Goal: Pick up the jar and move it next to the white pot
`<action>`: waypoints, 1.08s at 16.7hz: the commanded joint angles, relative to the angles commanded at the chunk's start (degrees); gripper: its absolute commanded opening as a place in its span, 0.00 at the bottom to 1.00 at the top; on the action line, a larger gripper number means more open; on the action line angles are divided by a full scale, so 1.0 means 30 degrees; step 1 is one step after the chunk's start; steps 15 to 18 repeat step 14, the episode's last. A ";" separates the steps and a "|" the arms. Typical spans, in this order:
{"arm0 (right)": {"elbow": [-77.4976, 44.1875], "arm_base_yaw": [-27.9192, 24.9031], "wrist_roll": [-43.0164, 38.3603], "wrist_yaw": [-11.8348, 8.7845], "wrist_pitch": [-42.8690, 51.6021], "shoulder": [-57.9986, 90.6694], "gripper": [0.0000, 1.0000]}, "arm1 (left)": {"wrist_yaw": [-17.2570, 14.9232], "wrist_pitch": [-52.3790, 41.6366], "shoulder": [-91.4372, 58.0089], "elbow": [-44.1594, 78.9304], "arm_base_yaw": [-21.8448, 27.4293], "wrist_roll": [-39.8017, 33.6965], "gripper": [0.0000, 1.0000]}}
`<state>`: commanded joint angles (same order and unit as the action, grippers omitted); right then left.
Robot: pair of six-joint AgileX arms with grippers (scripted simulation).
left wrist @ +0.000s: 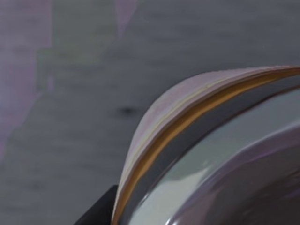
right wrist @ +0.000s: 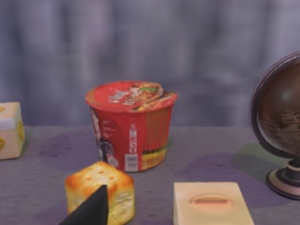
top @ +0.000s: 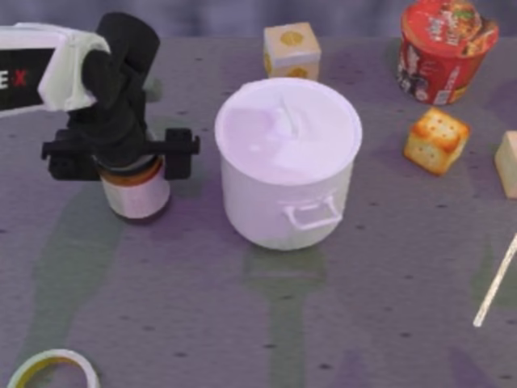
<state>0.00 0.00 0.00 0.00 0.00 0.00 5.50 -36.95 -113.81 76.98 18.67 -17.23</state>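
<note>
The jar [top: 139, 198] stands upright on the table, a short gap to the left of the white pot [top: 275, 206], whose side handle faces the front. My left gripper [top: 121, 155] comes down over the jar's lid, with one finger on each side of it, shut on the jar. In the left wrist view the jar [left wrist: 211, 154] fills the lower right of the picture, and a dark finger [left wrist: 96, 213] rests against its label edge. My right arm is outside the top view. Its wrist view shows only one dark fingertip [right wrist: 93, 206].
A red printed cup [top: 443, 50] stands at the back right, with a cracker cube [top: 436, 139] in front of it. A yellow-dotted cube [top: 292, 50] sits behind the pot. A beige block [top: 509, 162], a white stick [top: 494, 283], a tape ring [top: 52, 370] and a globe [right wrist: 281, 117] lie around.
</note>
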 joint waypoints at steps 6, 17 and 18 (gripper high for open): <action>0.0000 0.0000 0.0000 0.0000 0.0000 0.0000 1.00 | 0.0000 0.0000 0.0000 0.0000 0.0000 0.0000 0.83; 0.0000 0.0000 0.0000 0.0000 0.0000 0.0000 1.00 | 0.0000 0.0000 0.0000 0.0000 0.0000 0.0000 1.00; 0.0000 0.0000 0.0000 0.0000 0.0000 0.0000 1.00 | 0.0000 0.0000 0.0000 0.0000 0.0000 0.0000 1.00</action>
